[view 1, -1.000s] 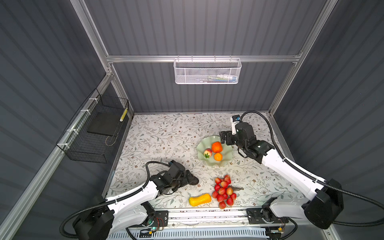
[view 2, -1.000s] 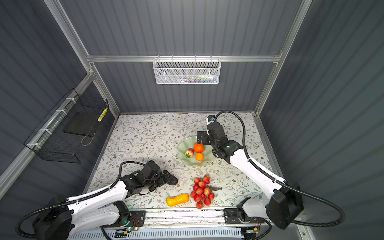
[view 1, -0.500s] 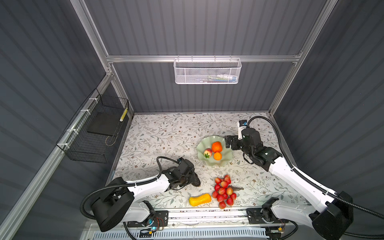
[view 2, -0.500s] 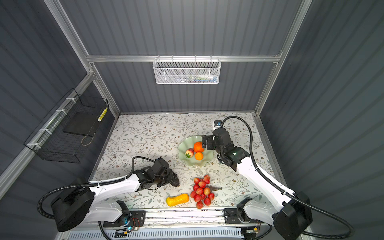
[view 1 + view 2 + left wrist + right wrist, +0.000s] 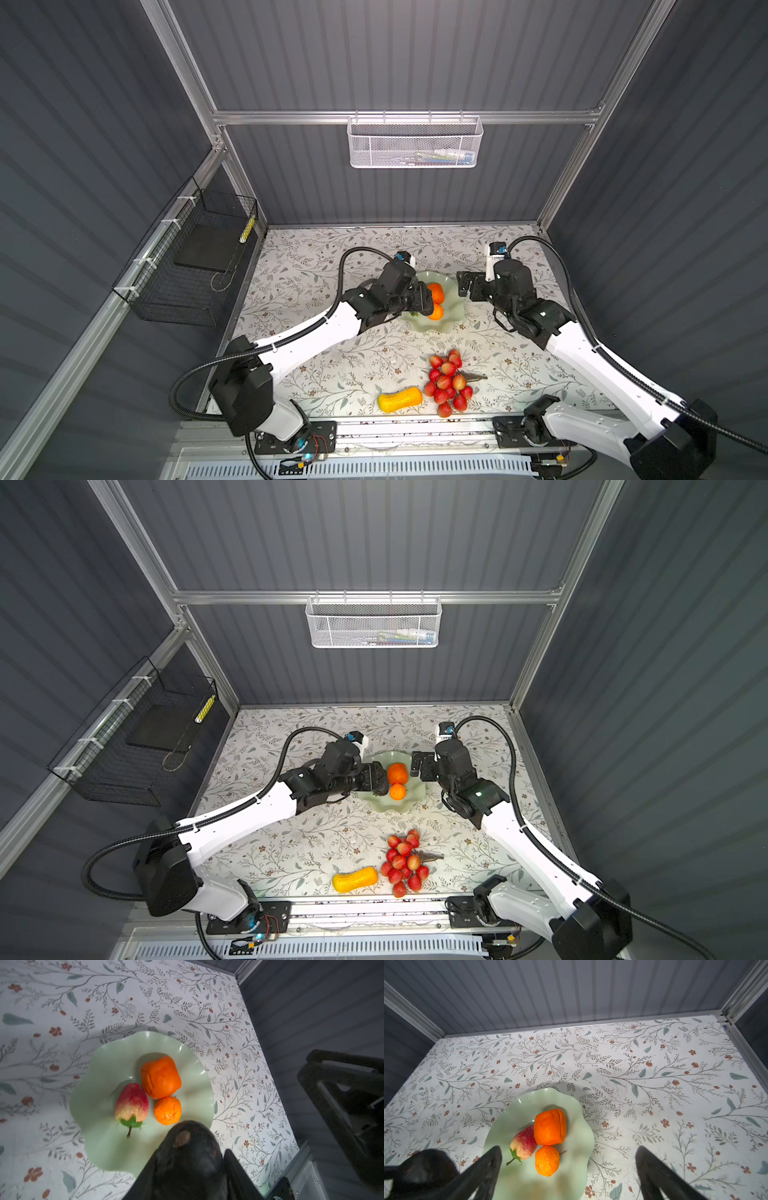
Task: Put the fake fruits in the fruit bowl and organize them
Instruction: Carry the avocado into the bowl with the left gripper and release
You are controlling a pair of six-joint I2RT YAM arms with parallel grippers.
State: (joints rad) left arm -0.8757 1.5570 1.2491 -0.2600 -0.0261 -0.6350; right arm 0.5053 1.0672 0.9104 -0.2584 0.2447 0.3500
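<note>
My left gripper [image 5: 424,301] [image 5: 376,781] is shut on the dark avocado [image 5: 187,1157] and holds it over the near-left rim of the pale green fruit bowl [image 5: 451,311] [image 5: 99,1076] [image 5: 577,1105]. In the bowl lie a larger orange [image 5: 160,1077] [image 5: 397,773], a smaller orange [image 5: 167,1110] [image 5: 397,791] and a pink and yellow fruit [image 5: 132,1103] [image 5: 524,1142]. My right gripper [image 5: 463,286] [image 5: 568,1150] stands open and empty just beyond the bowl's right rim. On the table near the front edge are the yellow gourd [image 5: 400,400] and the bunch of red berries [image 5: 448,382].
A white mesh basket [image 5: 415,143] hangs on the back wall. A black wire basket [image 5: 195,262] is fixed to the left wall. Grey walls close the floral table on three sides, and a rail runs along its front edge.
The left gripper shut on the avocado at the front left of the table and carried it up to the bowl. The right gripper drew back a little by the bowl's right rim.
</note>
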